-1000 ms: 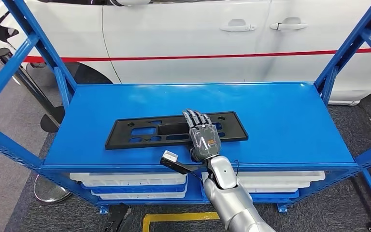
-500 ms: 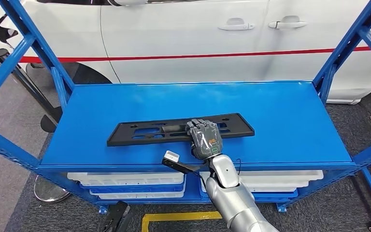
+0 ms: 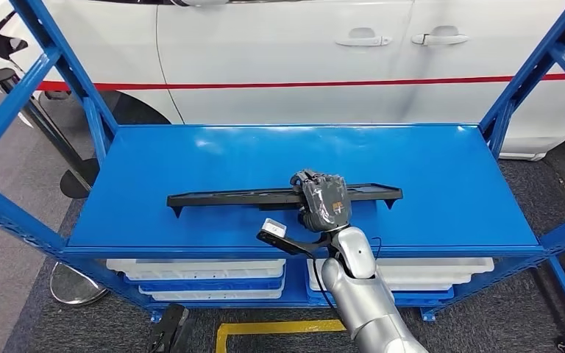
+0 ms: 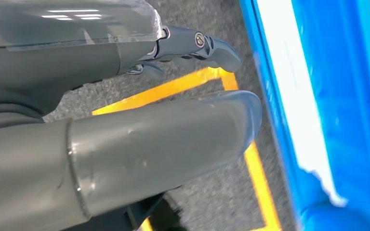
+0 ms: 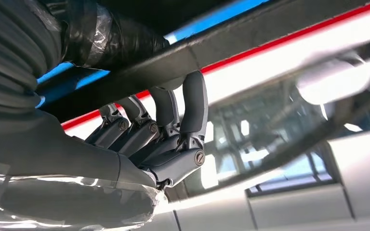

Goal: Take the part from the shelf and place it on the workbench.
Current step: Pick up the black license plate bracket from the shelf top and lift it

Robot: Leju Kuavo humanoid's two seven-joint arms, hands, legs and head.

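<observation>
— Where was the part when you looked?

— The long black plastic panel (image 3: 228,196) was raised off the top deck of the blue shelf (image 3: 427,176), seen almost edge-on, running across the front half of the deck. The robot's right hand (image 3: 322,200) had it gripped a little right of its middle, fingers (image 5: 192,108) curled over the far edge and the palm on the near side.

— So a firm hold?

— It looked so. From the wrist camera the dark fingers hooked over the black bar of the panel (image 5: 231,50), with the white car (image 3: 287,51) and its red stripe beyond. Whether the panel's left tip was touching the deck, I couldn't tell from above; the right end seemed clear of it.

— And the other hand?

— The left hand (image 4: 125,120) hung low beside the rack, over grey carpet and a yellow floor line (image 4: 255,163). Its thumb stuck out straight and a finger lay apart from it, nothing between them.

— Anything else on the rack?

— White trays (image 3: 199,273) sat on the level beneath.
</observation>
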